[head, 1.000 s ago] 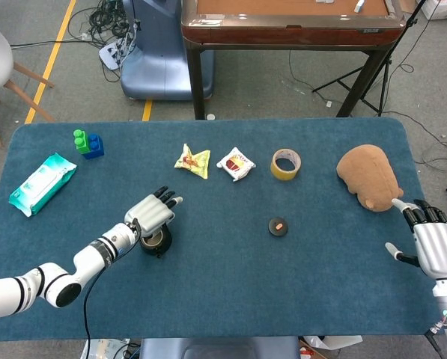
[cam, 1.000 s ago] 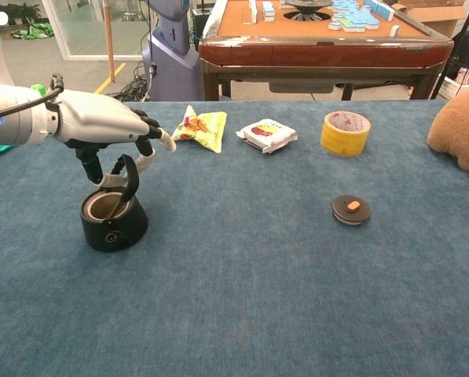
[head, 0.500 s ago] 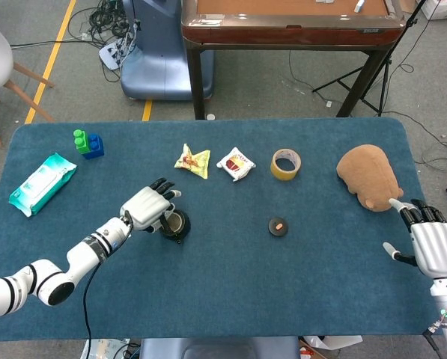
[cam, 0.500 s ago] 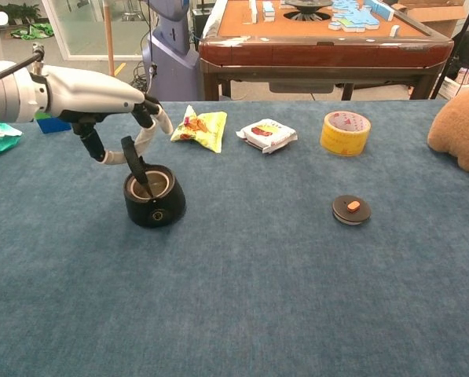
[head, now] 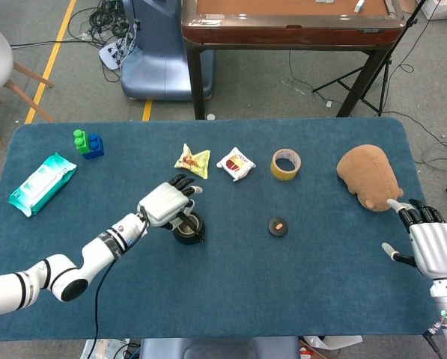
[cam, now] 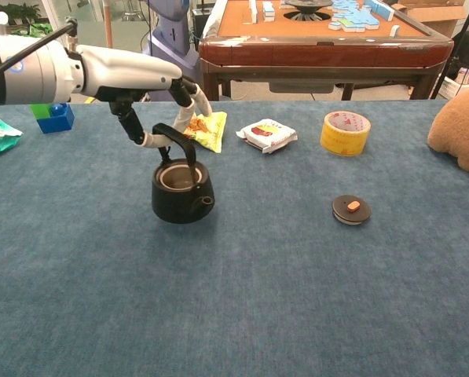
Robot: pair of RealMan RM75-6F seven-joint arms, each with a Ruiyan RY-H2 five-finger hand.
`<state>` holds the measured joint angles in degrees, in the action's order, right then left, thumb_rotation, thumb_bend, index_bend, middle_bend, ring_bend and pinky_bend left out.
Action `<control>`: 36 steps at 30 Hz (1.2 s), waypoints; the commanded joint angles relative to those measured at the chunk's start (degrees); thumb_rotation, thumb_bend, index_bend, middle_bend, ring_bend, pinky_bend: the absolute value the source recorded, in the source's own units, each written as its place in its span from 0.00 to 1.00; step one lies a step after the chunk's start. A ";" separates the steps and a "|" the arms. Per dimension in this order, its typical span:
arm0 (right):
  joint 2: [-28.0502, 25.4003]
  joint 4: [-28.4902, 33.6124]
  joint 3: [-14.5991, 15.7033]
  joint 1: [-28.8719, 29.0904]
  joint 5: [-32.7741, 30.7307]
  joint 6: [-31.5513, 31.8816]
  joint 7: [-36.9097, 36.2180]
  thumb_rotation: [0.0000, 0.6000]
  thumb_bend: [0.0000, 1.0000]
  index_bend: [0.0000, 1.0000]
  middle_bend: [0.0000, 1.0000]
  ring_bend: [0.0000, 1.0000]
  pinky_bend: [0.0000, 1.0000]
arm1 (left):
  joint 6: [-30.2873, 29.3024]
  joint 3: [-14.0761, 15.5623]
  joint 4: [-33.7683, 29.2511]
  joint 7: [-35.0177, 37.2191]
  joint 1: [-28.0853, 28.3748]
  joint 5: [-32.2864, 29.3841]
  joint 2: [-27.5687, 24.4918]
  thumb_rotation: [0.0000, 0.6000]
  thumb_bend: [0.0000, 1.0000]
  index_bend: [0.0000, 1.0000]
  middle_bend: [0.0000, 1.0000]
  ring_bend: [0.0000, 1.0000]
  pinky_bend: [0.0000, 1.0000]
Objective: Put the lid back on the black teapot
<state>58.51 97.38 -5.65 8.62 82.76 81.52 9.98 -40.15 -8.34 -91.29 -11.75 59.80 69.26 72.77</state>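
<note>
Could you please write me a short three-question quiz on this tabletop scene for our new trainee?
1. True or false: the lid is already seated on the black teapot.
2. Which robot hand holds the teapot's handle? A) left robot hand B) right robot hand C) neither
3. Fill in: in the chest view, the yellow ring beyond the lid is a roll of ____.

Key
1. False: the lid lies on the table to the right of the teapot, whose mouth is open.
2. A: its fingers hook the handle; the right robot hand rests open near the brown plush toy.
3. tape.
</note>
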 commanded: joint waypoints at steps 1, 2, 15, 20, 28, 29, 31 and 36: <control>0.02 -0.05 0.01 -0.04 -0.10 -0.03 -0.08 1.00 0.15 0.21 0.28 0.16 0.23 | 0.68 -0.75 0.04 -0.76 1.12 -0.77 0.93 1.00 0.44 0.73 0.17 0.00 0.00; 0.01 -0.09 0.02 -0.08 -0.14 0.01 -0.13 1.00 0.15 0.21 0.28 0.16 0.23 | 0.95 -1.09 0.12 -1.09 1.65 -1.22 1.31 1.00 0.44 0.73 0.17 0.00 0.00; -0.14 -0.61 0.01 -0.56 -0.49 0.43 -0.67 1.00 0.15 0.21 0.28 0.16 0.23 | 2.79 -3.29 3.35 -4.22 6.86 -6.56 7.23 1.00 0.45 0.73 0.17 0.00 0.00; -0.16 -0.84 0.03 -0.71 -0.71 0.45 -0.89 1.00 0.15 0.21 0.28 0.16 0.23 | 2.98 -3.38 5.18 -5.24 8.22 -8.40 9.23 1.00 0.44 0.73 0.17 0.00 0.00; -0.25 -1.15 -0.04 -1.07 -1.18 0.68 -1.15 1.00 0.15 0.21 0.28 0.16 0.23 | 3.63 -3.37 8.93 -5.54 9.80 -10.81 11.67 1.00 0.44 0.73 0.17 0.00 0.00; -0.26 -1.16 -0.03 -1.08 -1.23 0.64 -1.08 1.00 0.15 0.21 0.28 0.16 0.23 | 3.72 -3.50 9.51 -5.42 10.04 -11.25 12.08 1.00 0.44 0.73 0.17 0.00 0.00; -0.26 -1.16 -0.04 -1.04 -1.22 0.57 -0.99 1.00 0.15 0.21 0.28 0.16 0.23 | 3.84 -3.78 10.21 -5.05 10.35 -11.83 12.66 1.00 0.44 0.73 0.17 0.00 0.00; -0.27 -1.10 -0.10 -0.94 -1.29 0.41 -0.80 1.00 0.15 0.21 0.28 0.16 0.23 | 4.04 -4.04 11.39 -4.65 11.12 -12.57 13.83 1.00 0.44 0.73 0.17 0.00 0.00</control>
<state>58.24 96.27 -5.75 7.67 81.47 81.93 9.18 -36.15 -12.36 -79.96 -16.43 70.86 56.74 86.53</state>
